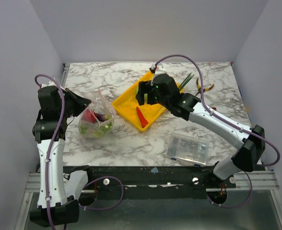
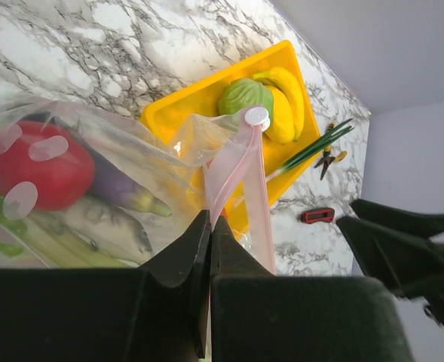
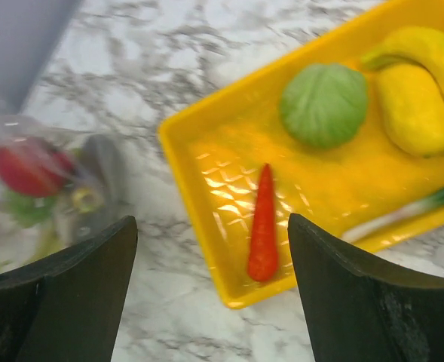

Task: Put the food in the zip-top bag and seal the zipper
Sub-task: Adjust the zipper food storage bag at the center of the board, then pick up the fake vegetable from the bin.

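Note:
The zip-top bag [image 1: 96, 120] stands on the marble at the left with a red tomato [image 2: 37, 173], a purple piece and green leaves inside. My left gripper [image 2: 209, 226] is shut on the bag's mouth edge, where the pink zipper [image 2: 240, 170] runs up from the jaws. To its right is a yellow tray [image 1: 152, 112] holding a carrot [image 3: 264, 226], a green leafy ball [image 3: 323, 104], yellow bananas [image 3: 414, 105] and a leek [image 3: 417, 207]. My right gripper [image 3: 212, 222] hangs open above the tray, with nothing between its fingers.
A rigid clear box of small parts [image 1: 187, 147] lies at the front right. Yellow-handled pliers [image 1: 204, 86] rest beyond the tray at the right, and a red utility knife [image 2: 316, 216] lies on the marble near it. Grey walls close in three sides.

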Controlling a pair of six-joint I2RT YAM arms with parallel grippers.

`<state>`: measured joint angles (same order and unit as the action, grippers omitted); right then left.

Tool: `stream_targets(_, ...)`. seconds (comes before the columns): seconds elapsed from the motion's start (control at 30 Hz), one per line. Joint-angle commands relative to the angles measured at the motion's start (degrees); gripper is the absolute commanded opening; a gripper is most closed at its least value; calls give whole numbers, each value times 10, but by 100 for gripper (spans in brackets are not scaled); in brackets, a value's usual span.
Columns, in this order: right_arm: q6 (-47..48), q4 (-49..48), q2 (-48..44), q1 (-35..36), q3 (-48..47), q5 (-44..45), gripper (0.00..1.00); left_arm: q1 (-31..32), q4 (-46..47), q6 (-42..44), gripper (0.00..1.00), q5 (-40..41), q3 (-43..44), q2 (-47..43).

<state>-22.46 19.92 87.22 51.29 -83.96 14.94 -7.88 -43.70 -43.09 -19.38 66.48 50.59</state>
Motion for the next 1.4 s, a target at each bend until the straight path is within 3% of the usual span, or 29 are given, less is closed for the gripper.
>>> stream_targets(0.0,0,6,54,-56,45,-31,81,-2,29,-10,0,-34,6,-1)
stream_targets(0.3,-6,92,233,-63,-46,-97,73,-2,46,-1,0,-33,11,8)
stream_targets(0.73,-28,61,345,-62,-71,-135,63,-2,66,3,0,-97,12,41)
stream_targets(0.9,-45,51,365,-62,-78,-141,37,-2,71,5,0,-105,5,42)
stream_targets(1.1,-49,-6,295,-62,-34,-107,1,-2,69,11,0,-107,-3,51)
stream_targets(1.37,-41,-1,231,-65,-31,-43,0,-2,77,-9,0,-112,-23,42)
